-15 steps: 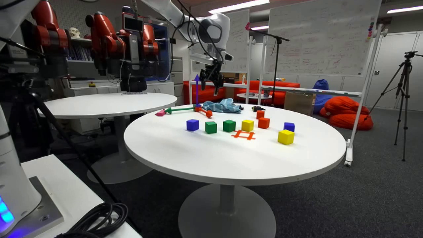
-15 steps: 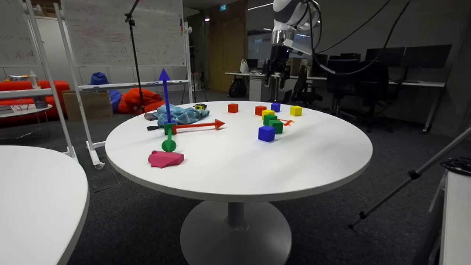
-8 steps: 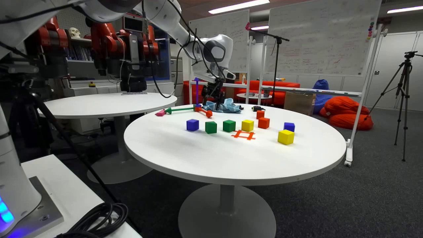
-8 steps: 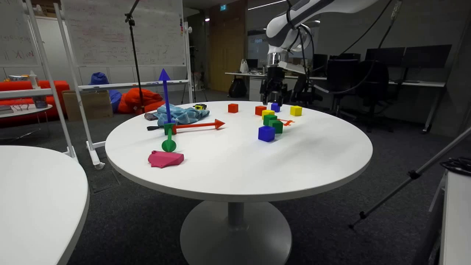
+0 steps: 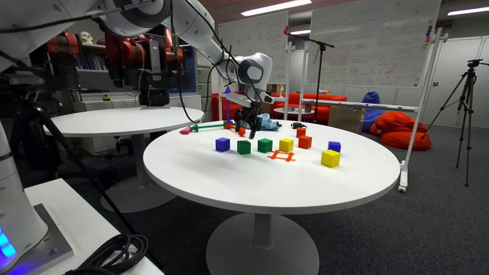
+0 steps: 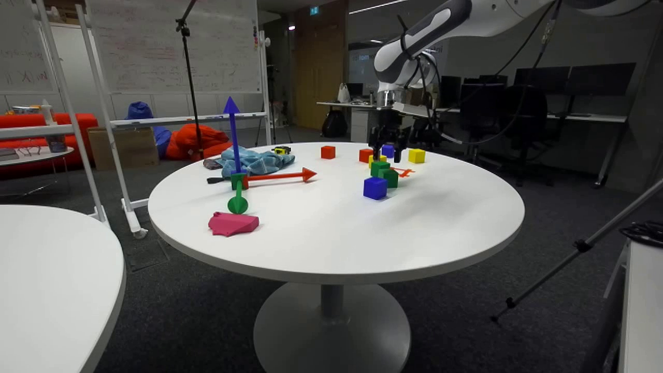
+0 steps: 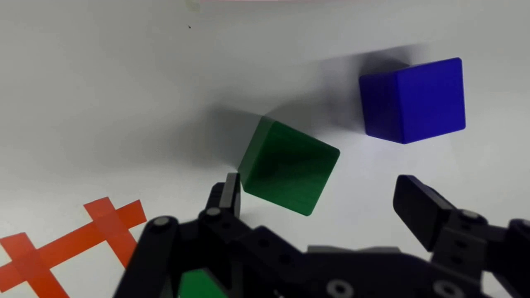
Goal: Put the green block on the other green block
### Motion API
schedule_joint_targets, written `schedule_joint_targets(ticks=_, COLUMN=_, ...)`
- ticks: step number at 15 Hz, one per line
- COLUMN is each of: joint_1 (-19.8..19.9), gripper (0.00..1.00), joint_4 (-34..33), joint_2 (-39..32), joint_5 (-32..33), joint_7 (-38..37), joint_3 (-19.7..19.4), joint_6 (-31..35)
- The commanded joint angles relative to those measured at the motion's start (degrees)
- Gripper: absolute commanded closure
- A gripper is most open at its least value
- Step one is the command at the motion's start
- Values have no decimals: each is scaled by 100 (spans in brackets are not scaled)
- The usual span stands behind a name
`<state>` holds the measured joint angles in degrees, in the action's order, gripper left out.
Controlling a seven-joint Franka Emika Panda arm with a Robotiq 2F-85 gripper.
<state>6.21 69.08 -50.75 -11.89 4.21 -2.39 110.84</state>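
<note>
One green block (image 5: 243, 147) stands on the white table between a blue cube and the other green block (image 5: 264, 145). In an exterior view this green block (image 6: 388, 178) partly overlaps the other green block (image 6: 379, 168). My gripper (image 5: 245, 132) is open and empty, above the table near the green blocks; it also shows in an exterior view (image 6: 387, 156). In the wrist view the open gripper (image 7: 318, 180) has one green block (image 7: 292, 169) ahead of it, nearer the left finger. The other green block (image 7: 200, 284) is mostly hidden behind the gripper at the bottom.
A blue cube (image 7: 418, 103) stands close beside the nearer green block. A yellow cube (image 5: 286, 144) and red cubes (image 5: 305, 142) stand beyond the other green block. Red tape (image 5: 282, 156) marks the table. An arrow-axes model (image 6: 234, 140) and a blue cloth (image 6: 259, 162) lie farther off.
My gripper has come down from high above the table to just above the green blocks. The blocks have not moved.
</note>
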Motion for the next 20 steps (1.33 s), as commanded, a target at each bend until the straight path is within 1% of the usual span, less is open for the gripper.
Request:
schedule_joint_targets(ticks=1, joint_1=87, gripper=0, joint_4=-133, joint_2=-97, joint_5=114, joint_7=-130, joint_3=69, joint_6=-53)
schedule_joint_targets(ticks=7, joint_1=43, gripper=0, joint_4=-131, joint_2=-113, joint_5=106, joint_7=-109, joint_3=131, joint_6=-77)
schedule_joint_targets(ticks=20, joint_1=51, gripper=0, joint_4=-286, joint_2=-328, joint_5=148, joint_7=-147, joint_3=105, joint_6=-135)
